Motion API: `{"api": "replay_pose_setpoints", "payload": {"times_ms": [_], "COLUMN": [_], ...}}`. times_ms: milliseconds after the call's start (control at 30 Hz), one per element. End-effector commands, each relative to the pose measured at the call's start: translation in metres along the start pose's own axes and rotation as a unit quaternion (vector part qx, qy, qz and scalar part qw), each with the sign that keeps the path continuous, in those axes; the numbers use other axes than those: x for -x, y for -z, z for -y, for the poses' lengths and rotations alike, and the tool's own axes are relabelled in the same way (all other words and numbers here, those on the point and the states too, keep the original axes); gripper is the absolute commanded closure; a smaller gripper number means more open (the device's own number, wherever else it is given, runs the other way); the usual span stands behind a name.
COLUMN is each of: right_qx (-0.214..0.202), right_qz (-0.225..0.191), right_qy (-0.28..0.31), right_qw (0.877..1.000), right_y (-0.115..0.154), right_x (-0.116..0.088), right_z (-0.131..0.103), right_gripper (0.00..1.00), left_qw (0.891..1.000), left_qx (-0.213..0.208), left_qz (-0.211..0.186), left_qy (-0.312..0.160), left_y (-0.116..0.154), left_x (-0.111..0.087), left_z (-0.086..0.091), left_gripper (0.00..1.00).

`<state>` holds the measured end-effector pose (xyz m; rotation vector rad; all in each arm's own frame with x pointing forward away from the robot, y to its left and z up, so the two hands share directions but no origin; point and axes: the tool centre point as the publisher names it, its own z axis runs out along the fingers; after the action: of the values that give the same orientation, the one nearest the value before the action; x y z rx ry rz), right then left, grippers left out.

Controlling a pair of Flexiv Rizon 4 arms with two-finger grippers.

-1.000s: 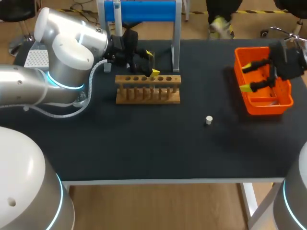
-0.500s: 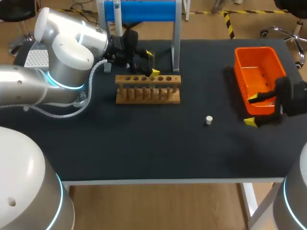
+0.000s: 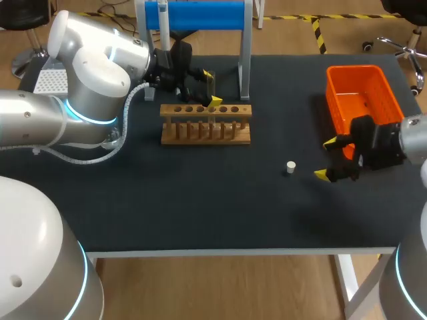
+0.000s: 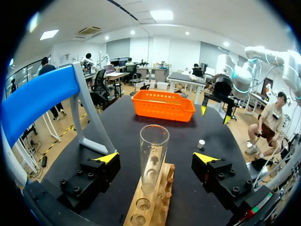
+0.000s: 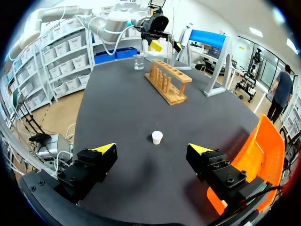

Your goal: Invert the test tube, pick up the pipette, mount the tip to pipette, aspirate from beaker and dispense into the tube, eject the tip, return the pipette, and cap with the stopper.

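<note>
L end effector (image 4: 156,159) open, flanking clear glass test tube (image 4: 153,146), upright, mouth up, in wooden rack (image 4: 157,200). R end effector (image 5: 151,149) open over counter (image 5: 117,108) w/ small white stopper (image 5: 157,137) just ahead.

The right pincer (image 3: 326,159) has left the orange basket (image 3: 360,100) and swung across the desk (image 3: 200,193) toward its middle. It now sits near the small white stopper (image 3: 290,166).

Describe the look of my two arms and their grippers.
Left arm and right arm: rounded silver-white housings, glowing cyan joint rings. A grey ribbed cable runs along the left arm. Left gripper and right gripper: black, blocky, yellow wedge tips.
</note>
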<state>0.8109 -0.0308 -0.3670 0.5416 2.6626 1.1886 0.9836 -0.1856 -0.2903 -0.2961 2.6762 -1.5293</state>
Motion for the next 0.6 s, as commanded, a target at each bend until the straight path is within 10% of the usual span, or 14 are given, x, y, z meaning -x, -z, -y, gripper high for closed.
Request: {"api": "replay_pose_setpoints", "payload": {"times_ms": [33, 367, 600], "right_qx": [-0.01, -0.017, -0.023], "right_qz": [0.001, 0.001, -0.009], "right_qy": [0.005, 0.003, 0.003], "right_qw": [1.0, 1.0, 1.0], "right_y": [-0.024, -0.047, -0.06], "right_x": [0.006, 0.005, -0.002], "right_z": [0.0, 0.0, 0.003], "right_gripper": [0.0, 0.02, 0.31], "left_qw": [1.0, 1.0, 1.0], "left_qx": [0.001, 0.001, 0.001], "left_qz": [-0.001, -0.001, -0.001], "left_qy": [0.0, 0.0, 0.0], "left_y": [0.0, 0.0, 0.0], "left_x": [0.0, 0.0, 0.0], "left_z": [0.0, 0.0, 0.0], "left_gripper": [0.0, 0.0, 0.0]}}
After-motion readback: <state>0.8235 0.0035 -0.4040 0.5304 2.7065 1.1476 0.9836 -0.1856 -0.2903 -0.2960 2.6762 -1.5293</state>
